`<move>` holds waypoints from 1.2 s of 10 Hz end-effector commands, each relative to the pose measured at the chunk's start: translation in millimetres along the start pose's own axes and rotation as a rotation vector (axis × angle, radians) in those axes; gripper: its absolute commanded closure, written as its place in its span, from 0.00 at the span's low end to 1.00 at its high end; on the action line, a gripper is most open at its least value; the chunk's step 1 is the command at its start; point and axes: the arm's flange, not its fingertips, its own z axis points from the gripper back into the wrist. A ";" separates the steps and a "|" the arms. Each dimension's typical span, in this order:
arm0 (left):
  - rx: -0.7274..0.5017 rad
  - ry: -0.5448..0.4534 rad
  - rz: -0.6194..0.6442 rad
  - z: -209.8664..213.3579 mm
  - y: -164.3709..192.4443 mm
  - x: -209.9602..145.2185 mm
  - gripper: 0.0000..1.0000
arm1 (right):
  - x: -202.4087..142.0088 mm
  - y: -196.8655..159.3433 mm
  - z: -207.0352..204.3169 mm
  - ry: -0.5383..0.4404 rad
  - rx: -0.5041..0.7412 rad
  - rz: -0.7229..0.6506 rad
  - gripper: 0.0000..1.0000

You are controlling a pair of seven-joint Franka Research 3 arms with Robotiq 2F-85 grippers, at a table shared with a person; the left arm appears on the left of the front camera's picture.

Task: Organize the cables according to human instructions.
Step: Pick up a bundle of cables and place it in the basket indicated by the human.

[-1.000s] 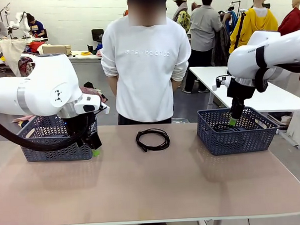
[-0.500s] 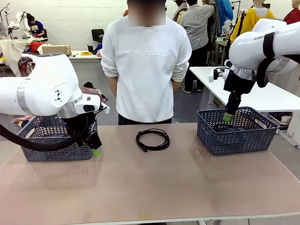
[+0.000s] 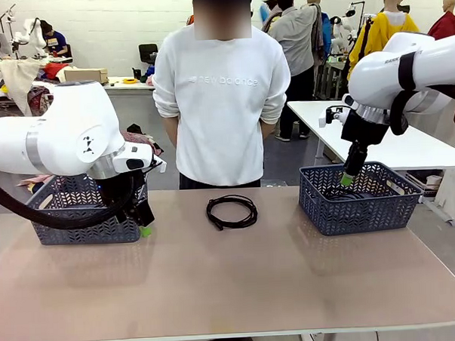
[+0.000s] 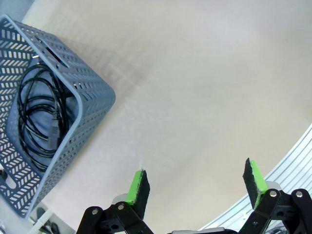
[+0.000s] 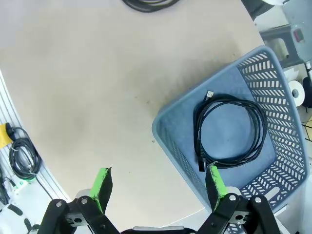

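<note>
One coiled black cable [image 3: 231,212] lies on the table in front of the standing person, and its edge shows at the top of the right wrist view [image 5: 148,4]. A second coiled cable [image 5: 229,131] rests in the right blue basket [image 3: 357,208]; my right gripper [image 3: 347,179] hangs open above that basket's left part, holding nothing [image 5: 158,187]. Coiled cables [image 4: 41,117] lie in the left blue basket [image 3: 83,230]. Beside this basket's right front corner my left gripper [image 3: 145,229] stands open and empty, low over the bare tabletop [image 4: 192,183].
The person [image 3: 220,95] stands at the table's far edge with both hands behind the back. A white table [image 3: 408,151] stands behind the right basket. The tabletop [image 3: 232,283] in front of the baskets is bare.
My right gripper has risen slightly above the right basket and shifted a little; the cable stays in the basket. The left arm and the middle cable have not moved.
</note>
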 end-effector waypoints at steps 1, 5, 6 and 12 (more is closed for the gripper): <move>0.000 0.006 0.004 2.8 1.0 0.1 0.00 | 0.9 -3.4 3.7 -0.003 -0.007 0.017 0.00; 0.000 0.006 0.004 2.8 1.0 0.1 0.00 | 0.9 -3.4 3.7 -0.003 -0.007 0.017 0.00; 0.000 0.006 0.004 2.8 1.0 0.1 0.00 | 0.1 -0.1 0.3 0.000 -0.001 0.000 0.00; 0.000 0.006 0.004 2.8 1.0 0.1 0.00 | -6.0 128.0 -4.1 -0.148 -0.055 -0.141 0.00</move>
